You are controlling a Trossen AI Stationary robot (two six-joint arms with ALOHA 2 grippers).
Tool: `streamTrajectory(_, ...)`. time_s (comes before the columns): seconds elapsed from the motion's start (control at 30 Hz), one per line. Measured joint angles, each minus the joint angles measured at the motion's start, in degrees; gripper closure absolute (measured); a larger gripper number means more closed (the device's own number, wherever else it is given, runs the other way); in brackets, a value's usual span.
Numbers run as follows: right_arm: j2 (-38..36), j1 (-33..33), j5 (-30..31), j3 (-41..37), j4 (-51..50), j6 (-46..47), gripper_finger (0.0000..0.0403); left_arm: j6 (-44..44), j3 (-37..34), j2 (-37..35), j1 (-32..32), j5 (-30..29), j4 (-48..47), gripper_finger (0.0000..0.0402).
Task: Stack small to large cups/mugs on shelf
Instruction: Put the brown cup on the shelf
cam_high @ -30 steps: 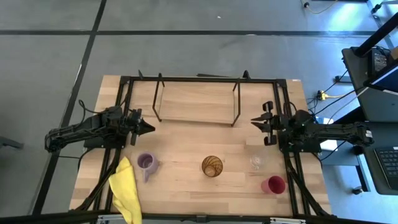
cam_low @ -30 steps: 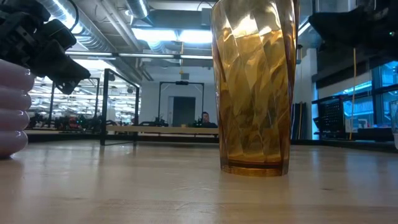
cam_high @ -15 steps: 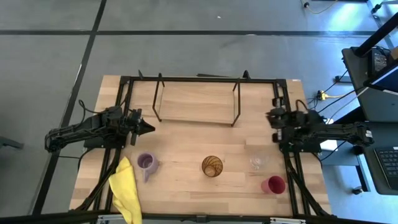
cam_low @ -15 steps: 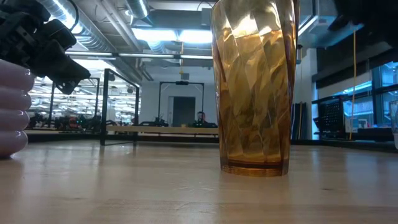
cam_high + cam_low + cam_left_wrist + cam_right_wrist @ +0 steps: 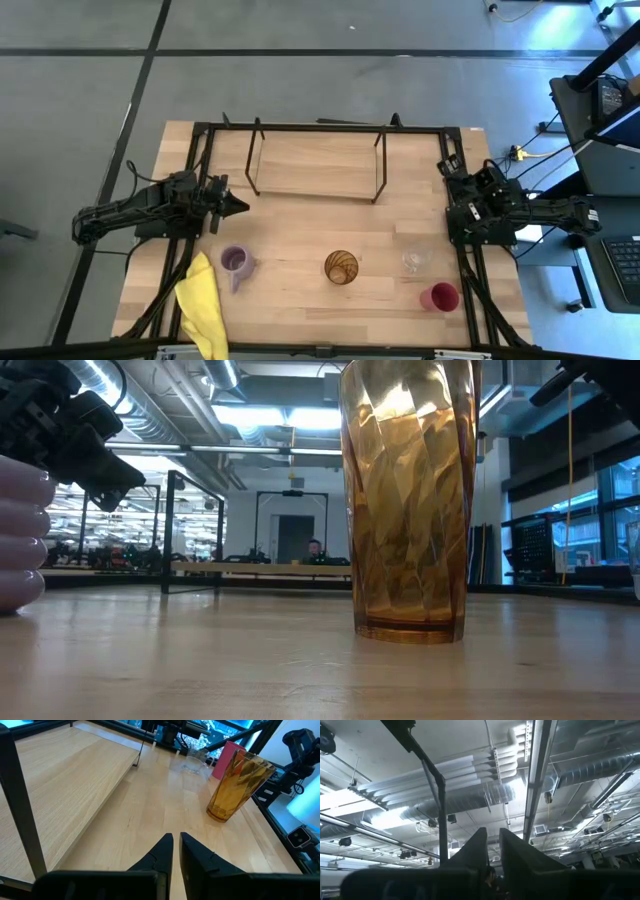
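shelf [image 5: 315,165]: bare, I've placed nothing
cups: tumbler [image 5: 341,268], mug [image 5: 236,261], glass [image 5: 413,261], red cup [image 5: 441,296], all on table
left gripper [image 5: 174,841]: closed, empty
right gripper [image 5: 492,840]: near-closed, empty, pointing up

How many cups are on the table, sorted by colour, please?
Amber cup: 1
Red cup: 1
Purple mug: 1
Clear glass: 1
Total: 4
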Motion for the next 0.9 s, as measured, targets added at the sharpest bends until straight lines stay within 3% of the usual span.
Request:
streamTrajectory(0.13, 0.0, 0.0, -0.39, 0.0, -0.13, 0.57, 0.035, -0.01, 0.0, 0.01, 0.0, 0.0, -0.01, 0.0374)
streamTrajectory(0.57, 0.0, -0.01, -1.9, 0.0, 0.69, 16.19, 0.035, -0.02, 0.0, 0.01, -0.01, -0.01, -0.01, 0.0374)
streamTrajectory(0.9, 0.0, 0.07, -1.57, 0.0, 0.47, 16.52, 0.035, -0.02, 0.0, 0.01, 0.0, -0.01, -0.01, 0.0374)
